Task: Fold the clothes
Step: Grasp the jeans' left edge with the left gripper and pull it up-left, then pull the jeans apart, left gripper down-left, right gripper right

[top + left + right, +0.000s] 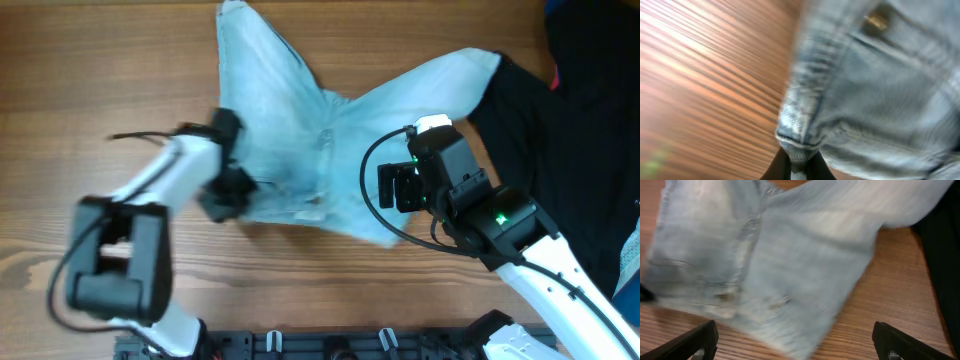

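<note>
The pale light-blue denim shorts (pixel 300 130) lie spread on the wooden table with legs pointing up-left and up-right. My left gripper (pixel 228 190) is shut on the waistband corner at the shorts' left lower edge; in the left wrist view the denim edge (pixel 805 135) is pinched between the black fingers (pixel 797 165). My right gripper (pixel 392 188) is open well above the shorts' right lower edge; in the right wrist view its fingers (pixel 795 345) straddle the denim (pixel 790 270) without touching it.
A large black garment (pixel 570 130) lies at the right, touching the shorts' right leg; it also shows in the right wrist view (pixel 945 255). Bare wooden table (pixel 80 100) lies to the left and front. A black rail (pixel 330 345) runs along the front edge.
</note>
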Tool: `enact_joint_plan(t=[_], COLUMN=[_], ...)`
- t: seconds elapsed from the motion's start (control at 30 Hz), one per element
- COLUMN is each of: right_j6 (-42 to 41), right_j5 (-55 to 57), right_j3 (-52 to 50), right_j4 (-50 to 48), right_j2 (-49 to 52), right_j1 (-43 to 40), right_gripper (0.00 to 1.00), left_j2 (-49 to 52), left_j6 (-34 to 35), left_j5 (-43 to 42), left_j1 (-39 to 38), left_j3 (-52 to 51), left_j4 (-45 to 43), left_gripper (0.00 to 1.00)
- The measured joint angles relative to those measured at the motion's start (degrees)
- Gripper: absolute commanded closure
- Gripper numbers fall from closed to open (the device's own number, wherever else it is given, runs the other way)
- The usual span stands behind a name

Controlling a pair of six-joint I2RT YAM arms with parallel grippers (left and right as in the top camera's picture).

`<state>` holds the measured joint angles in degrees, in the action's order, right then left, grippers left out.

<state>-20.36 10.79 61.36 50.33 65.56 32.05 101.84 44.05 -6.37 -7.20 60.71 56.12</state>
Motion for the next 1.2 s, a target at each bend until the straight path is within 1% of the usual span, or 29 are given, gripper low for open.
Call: enact_joint_plan(t=[0.03, 0.07, 0.1, 0.13, 0.17, 0.2, 0.23, 0.27, 0.3, 0.33, 0.37, 0.4, 0.43, 0.47, 0.5, 0.53, 0.6, 0.63, 0.7, 0.8, 0.9, 1.03, 1.1, 1.2], right_j6=[0.00, 0.00, 0.00, 0.00, 0.00, 0.00, 0.00, 0.00, 0.00, 0.00, 0.00, -0.02, -0.22, -1.05, -1.95, -3.54, -5.20, -5.38, -5.64, -3.37, -4.39, -8.41, -12.41, -21.00], right_j5=[0.00, 0.00, 0.00, 0.00, 0.00, 0.00, 0.00, 0.00, 0.00, 0.00, 0.00, -0.02, 0.00, -0.02, 0.00, -0.07, -1.95, -3.17, -6.08, -13.92, -17.68, -20.11, -20.15, -19.06], right_j3=[0.00, 0.00, 0.00, 0.00, 0.00, 0.00, 0.00, 0.00, 0.00, 0.00, 0.00, 0.00, 0.00, 0.00, 0.00, 0.02, 0.02, 0.02, 0.00, 0.00, 0.00, 0.33, 0.66, 0.79], right_j4=[0.00, 0.00, -0.02, -0.02, -0.02, -0.02, -0.17, -0.26, -0.92, -1.53, -2.51, -2.56, -2.56, -2.64, -2.58, -2.58, -3.15, -3.50, -5.49, -14.23, -18.43, -24.44, -25.99, -27.08], right_j2=[0.00, 0.00, 0.00, 0.00, 0.00, 0.00, 0.00, 0.00, 0.00, 0.11, 0.33, 0.52, 1.25, 2.36, 3.39, 5.51, 10.93, 13.27, 19.02, 28.85, 35.87, 40.98, 41.77, 41.90], right_j1=[0.00, 0.00, 0.00, 0.00, 0.00, 0.00, 0.00, 0.00, 0.00, 0.00, 0.00, 0.00, 0.00, -0.17, -0.59, -1.68, -5.11, -6.60, -9.64, -13.44, -13.84, -13.88, -13.88, -13.88], right_gripper=[0.00, 0.01, 0.01, 0.00, 0.00, 0.01, 0.00, 0.01, 0.01, 0.01, 0.01, 0.01, 0.00, 0.01, 0.04, 0.10, 0.17, 0.23, 0.28, 0.34, 0.35, 0.36, 0.36, 0.38], left_j2=[-1.42, -2.97, -3.52, -3.65, -3.91, -4.28, -4.72, -5.01, -5.05, -5.07, -5.07, -5.11, -5.11, -5.11, -5.18, -5.29, -5.31, -5.60, -5.55, -5.53, -5.53, -5.53, -5.53, -5.53], left_j6=[-0.46, -1.38, -2.32, -4.35, -5.07, -5.53, -6.19, -7.72, -11.06, -13.18, -16.28, -17.44, -19.56, -20.94, -21.40, -21.62, -21.49, -21.05, -19.93, -18.43, -17.62, -17.18, -17.16, -17.14], left_j5=[1.60, 2.64, 2.43, 0.83, -2.38, -4.90, -9.97, -14.43, -18.88, -20.17, -20.41, -20.31, -19.17, -18.18, -17.46, -16.83, -15.93, -15.63, -15.32, -14.19, -12.09, -11.28, -11.04, -10.97], left_j1=[5.86, 14.80, 21.46, 29.77, 35.30, 38.05, 41.16, 42.56, 41.90, 40.63, 38.03, 36.13, 31.65, 28.06, 26.23, 23.54, 18.78, 17.66, 15.32, 14.03, 14.03, 14.03, 13.99, 13.99], left_j3=[0.37, 1.86, 3.82, 7.17, 9.60, 10.56, 11.43, 11.67, 11.72, 11.58, 11.43, 11.06, 9.86, 8.28, 6.88, 3.69, -2.34, -4.90, -9.99, -14.58, -15.13, -15.19, -15.19, -15.23], left_j4=[-0.31, -1.84, -4.24, -7.63, -8.59, -8.59, -6.69, -3.04, 3.39, 6.38, 12.02, 13.46, 14.84, 15.12, 14.67, 13.68, 11.91, 8.90, 5.97, 3.15, 2.99, 2.49, 2.16, 1.84], left_gripper=[0.96, 0.56, 0.25, 0.20, 0.19, 0.18, 0.18, 0.18, 0.17, 0.16, 0.16, 0.16, 0.16, 0.16, 0.16, 0.16, 0.16, 0.16, 0.17, 0.17, 0.17, 0.17, 0.17, 0.17])
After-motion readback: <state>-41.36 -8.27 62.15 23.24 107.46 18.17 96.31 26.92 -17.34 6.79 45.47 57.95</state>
